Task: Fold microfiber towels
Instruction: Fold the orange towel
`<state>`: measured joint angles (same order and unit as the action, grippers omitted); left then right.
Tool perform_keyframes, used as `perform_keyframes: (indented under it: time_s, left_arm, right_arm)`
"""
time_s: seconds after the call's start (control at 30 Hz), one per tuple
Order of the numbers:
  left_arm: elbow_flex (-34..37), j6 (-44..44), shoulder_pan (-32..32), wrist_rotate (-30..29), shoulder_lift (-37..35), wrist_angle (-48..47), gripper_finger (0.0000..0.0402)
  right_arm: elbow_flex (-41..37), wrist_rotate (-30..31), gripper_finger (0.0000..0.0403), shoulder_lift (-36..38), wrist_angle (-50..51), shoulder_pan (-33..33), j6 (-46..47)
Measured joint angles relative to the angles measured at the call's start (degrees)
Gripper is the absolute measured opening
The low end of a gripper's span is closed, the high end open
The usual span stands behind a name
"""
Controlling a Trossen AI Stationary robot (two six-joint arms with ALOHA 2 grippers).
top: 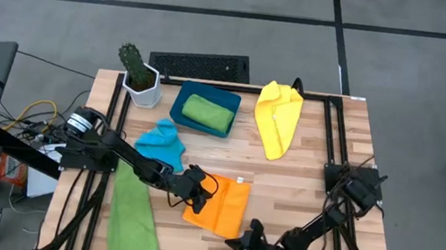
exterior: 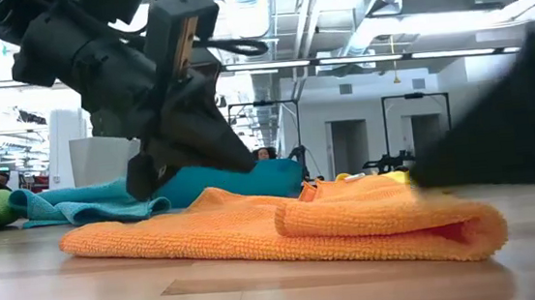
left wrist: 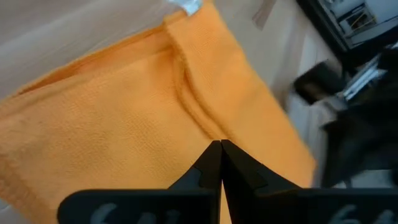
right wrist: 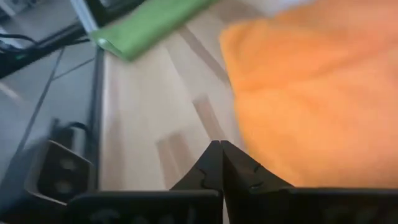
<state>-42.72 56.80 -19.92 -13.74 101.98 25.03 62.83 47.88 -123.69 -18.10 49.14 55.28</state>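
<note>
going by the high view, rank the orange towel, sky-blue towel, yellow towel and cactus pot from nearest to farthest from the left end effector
1. Orange towel: directly at the left end effector, at the table's front centre.
2. Sky-blue towel: just behind it, toward the left.
3. Yellow towel: farther back, on the right.
4. Cactus pot: back left corner, roughly as far as the yellow towel; too close to call.

Two black jointed arms; left arm [top: 119, 151] silver-collared base.

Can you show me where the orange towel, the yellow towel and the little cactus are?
orange towel [top: 220, 205]: high view, middle of the flat cloth.
yellow towel [top: 278, 116]: high view, middle of the crumpled cloth.
cactus [top: 132, 61]: high view, its green stem above the white pot.
</note>
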Motion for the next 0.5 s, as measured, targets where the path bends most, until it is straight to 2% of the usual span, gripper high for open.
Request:
perform_keyframes:
  time_s: [0.13, 0.23, 0.3, 0.4, 0.5]
  left_arm:
    - [0.00, 0.00, 0.00, 0.02, -2.25, -0.02, 0.0000]
    - [0.02, 0.77, 0.00, 0.84, -5.08, -0.38, 0.0000]
    - [0.02, 2.04, -0.38, 1.09, -8.05, -2.51, 0.0000]
    - [-0.02, 5.92, -2.68, -0.86, -13.25, -10.72, 0.0000]
    - [-0.02, 16.73, -7.12, -8.14, -16.62, -21.52, 0.0000]
  right_arm:
    - [0.31, 0.95, 0.0018, -3.62, -1.05, 0.02, 3.25]
    - [0.23, 1.16, 0.0024, -3.52, -1.44, 0.39, 3.01]
    - [0.05, -1.05, 0.0027, -1.87, -1.07, 0.60, 0.83]
    - [-0.11, -2.91, 0.0026, 1.97, 3.64, 0.89, -3.10]
    - [0.14, -2.06, 0.0022, 6.27, 11.76, 1.89, -3.76]
